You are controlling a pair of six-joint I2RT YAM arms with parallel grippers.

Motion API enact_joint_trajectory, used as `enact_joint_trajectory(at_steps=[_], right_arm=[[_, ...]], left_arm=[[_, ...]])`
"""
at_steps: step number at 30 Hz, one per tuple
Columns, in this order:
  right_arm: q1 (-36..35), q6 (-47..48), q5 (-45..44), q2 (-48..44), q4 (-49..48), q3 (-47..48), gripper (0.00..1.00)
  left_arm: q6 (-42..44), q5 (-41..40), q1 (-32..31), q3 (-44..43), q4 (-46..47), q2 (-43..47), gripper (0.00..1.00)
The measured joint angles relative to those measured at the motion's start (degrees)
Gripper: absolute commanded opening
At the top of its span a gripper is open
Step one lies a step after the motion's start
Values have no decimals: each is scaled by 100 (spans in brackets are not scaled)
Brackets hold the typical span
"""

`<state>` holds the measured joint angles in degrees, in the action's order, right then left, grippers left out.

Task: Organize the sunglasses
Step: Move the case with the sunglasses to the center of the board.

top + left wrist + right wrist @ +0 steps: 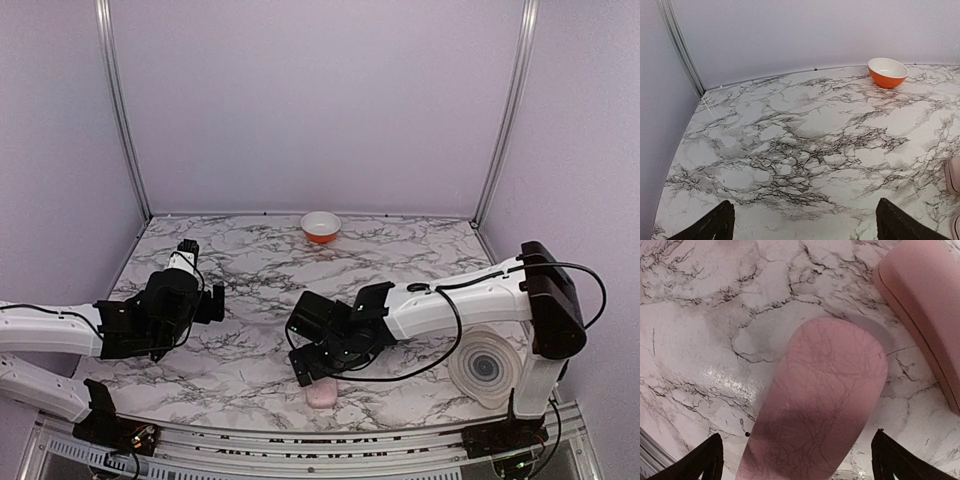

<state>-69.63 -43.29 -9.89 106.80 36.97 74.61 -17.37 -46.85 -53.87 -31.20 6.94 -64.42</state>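
Note:
No sunglasses show in any view. A pink oblong case (820, 400) lies on the marble table right under my right gripper (795, 460), between its widely spread fingers (707, 460); the jaws do not touch it. A second pink case (930, 315) lies beside it at the upper right. In the top view my right gripper (318, 365) hovers over a pink case (322, 394) near the front edge. My left gripper (205, 300) is open and empty over bare marble at the left; it also shows in the left wrist view (802, 225).
An orange bowl with a white inside (320, 227) stands at the back centre, also in the left wrist view (887, 72). A white round object (485, 368) sits by the right arm's base. A pink case edge (954, 175) shows at the right. Lilac walls enclose the table.

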Motion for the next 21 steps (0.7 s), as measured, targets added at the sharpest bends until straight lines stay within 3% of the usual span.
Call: enact_joint_trajectory(at_steps=[8,14,21], right_arm=[[-157,-234,-140,553,409,382,96],[-245,-319,-221,957,592,704,84],[-273,-352,-345,1043,675,813,60]], left_arm=[[-2,-15,2,116,210,2,99],[2,-13,2,155,234,2,99],[2,-13,2,155,247,2,99]])
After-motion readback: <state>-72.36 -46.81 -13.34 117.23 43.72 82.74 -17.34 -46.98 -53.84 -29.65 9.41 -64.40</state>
